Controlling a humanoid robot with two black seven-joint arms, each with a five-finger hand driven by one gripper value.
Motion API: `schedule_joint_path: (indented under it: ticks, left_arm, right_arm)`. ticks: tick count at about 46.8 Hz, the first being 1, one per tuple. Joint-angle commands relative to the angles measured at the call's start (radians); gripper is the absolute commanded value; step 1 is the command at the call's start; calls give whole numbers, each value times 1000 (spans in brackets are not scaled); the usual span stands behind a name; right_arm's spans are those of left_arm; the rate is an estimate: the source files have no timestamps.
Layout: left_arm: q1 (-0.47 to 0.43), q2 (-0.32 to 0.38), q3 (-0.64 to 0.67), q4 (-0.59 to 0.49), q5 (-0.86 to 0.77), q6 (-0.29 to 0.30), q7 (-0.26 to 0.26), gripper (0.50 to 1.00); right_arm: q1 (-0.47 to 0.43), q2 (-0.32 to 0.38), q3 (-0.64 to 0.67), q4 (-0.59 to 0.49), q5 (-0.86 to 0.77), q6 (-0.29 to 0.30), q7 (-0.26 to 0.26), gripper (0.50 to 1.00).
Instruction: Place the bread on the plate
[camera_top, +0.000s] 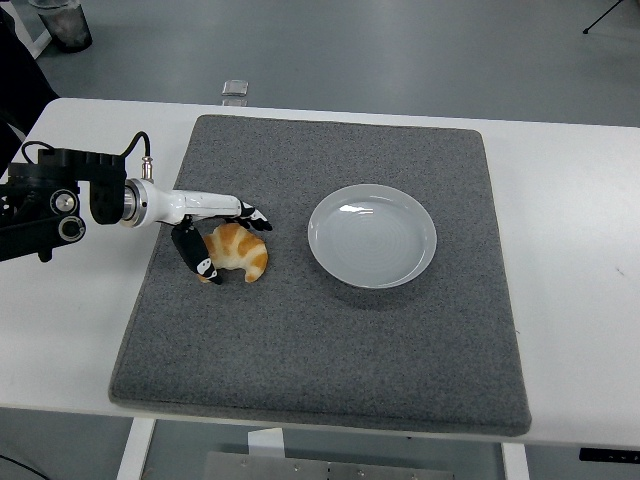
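A golden croissant (240, 254) lies on the grey mat (330, 330), left of centre. An empty white plate (372, 235) sits on the mat to its right, a short gap away. My left hand (225, 240) comes in from the left and is over the croissant's left side. Its thumb (194, 255) is down at the croissant's left end and its fingers (252, 216) lie just above its top edge. The hand brackets the bread but is not closed on it. The right arm is out of view.
The mat covers most of the white table (580, 260). A small clear object (235, 89) lies at the table's far edge. A dark container (62, 22) stands on the floor at the top left.
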Motion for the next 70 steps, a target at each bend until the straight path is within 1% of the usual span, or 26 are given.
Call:
schedule_joint_path:
  ticks: [1,5,9,11,18,21,22,27,29,31,46,52,58,62,70]
  left_arm:
    - [0,-4,0,2,13,0,0,894]
    - [3,-5,0,5,30,0,0,864]
    - [8,-7,0,5,47,0,-3,849]
    - [8,-7,0,5,52,0,-5,825]
    - [9,-15,0,8,67,0,-8,797]
    - [9,-15,0,8,78,0,-10,776]
    - [9,-15,0,8,83,0,-10,761]
    - [9,-15,0,9,96,0,-19,649]
    - [9,-15,2,9,101,0,-20,566]
    - [9,-15,0,14,107,0,-22,502]
    - [3,-21,-14,48,139,9,-68,500]
    - [-9,-18,-32,46,132,9,-69,500]
    - [-12,-7,-74,37,130,-3,-71,500]
    - [-33,10,-98,28,127,-18,-76,500]
    - [-67,45,-193,11,119,-75,-77,500]
  right_arm:
    - [0,0,0,0,0,0,0,952]
    - [0,0,0,0,0,0,0,952]
    - [0,0,0,0,0,0,0,952]
    - [0,0,0,0,0,0,0,952]
    - [0,0,0,0,0,0,0,952]
    - [0,0,0,0,0,0,0,952]
    - [0,0,0,0,0,0,0,952]
    - [0,0,0,0,0,0,0,952]
    - [0,0,0,0,0,0,0,952]
    - [0,0,0,0,0,0,0,952]
    - [0,0,0,0,0,0,0,952]
    - [0,0,0,0,0,0,0,952]
    - [0,0,0,0,0,0,0,952]
    - [0,0,0,0,0,0,0,952]
    - [0,0,0,0,0,0,2,952]
